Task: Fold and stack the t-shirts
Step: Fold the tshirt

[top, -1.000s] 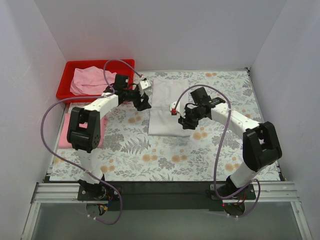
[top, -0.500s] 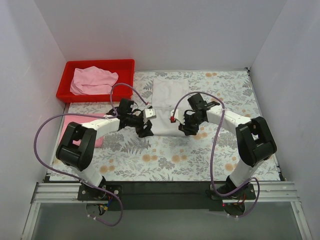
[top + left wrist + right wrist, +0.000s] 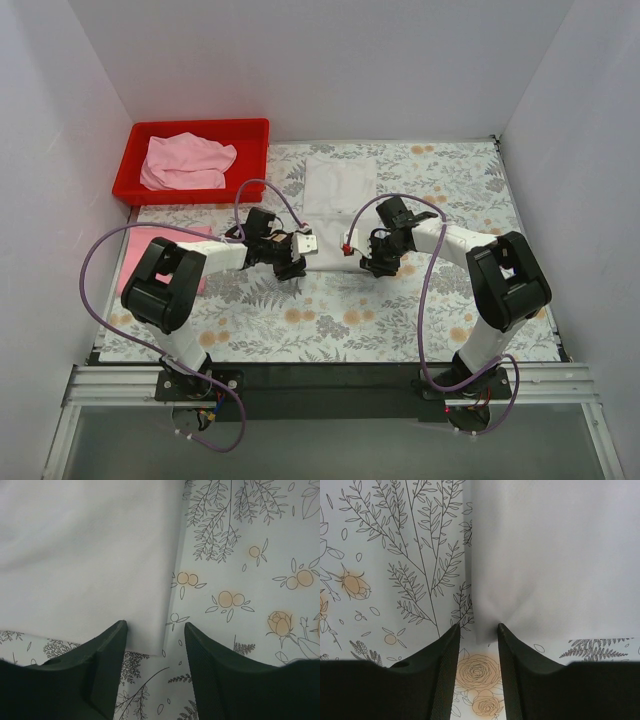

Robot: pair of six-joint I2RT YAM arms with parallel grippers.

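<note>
**Item 1. White t-shirt** (image 3: 338,200). It lay flat in the middle of the floral table cover (image 3: 330,320), long axis running away from the arm bases and its near edge just ahead of both grippers. It looked already narrowed to a long panel. In my judgement it was laid that way so the near edge could be lifted and carried over to the far edge for the next fold.

**Item 2. Left gripper** (image 3: 293,265). It was down at the near-left corner of the shirt. In the wrist view (image 3: 155,627) the jaws stood well apart and straddled the corner: one finger (image 3: 107,650) overlapped the hem, the other rested over bare table cover. Nothing was pinched. The forearm reached low across the table from the left, with the wrist turned toward the cloth.

**Item 3. Right gripper** (image 3: 372,262). It was at the near-right corner, mirroring the left. In the wrist view (image 3: 476,628) the gap was narrower, with the corner of the shirt (image 3: 550,555) lying in it and a faint pucker just above. The jaws were not closed on it. The elbow was raised and the wrist pitched down.

**Item 4. Red bin** (image 3: 180,195). It sat at the far-left corner, well apart from the work, and held a crumpled pink t-shirt (image 3: 185,160), presumably awaiting its turn.

**Item 5. Pink cloth** (image 3: 127,262). It lay on the left edge, partly hidden by the left arm. It was possibly the start of the stack, but I could not tell.
</note>
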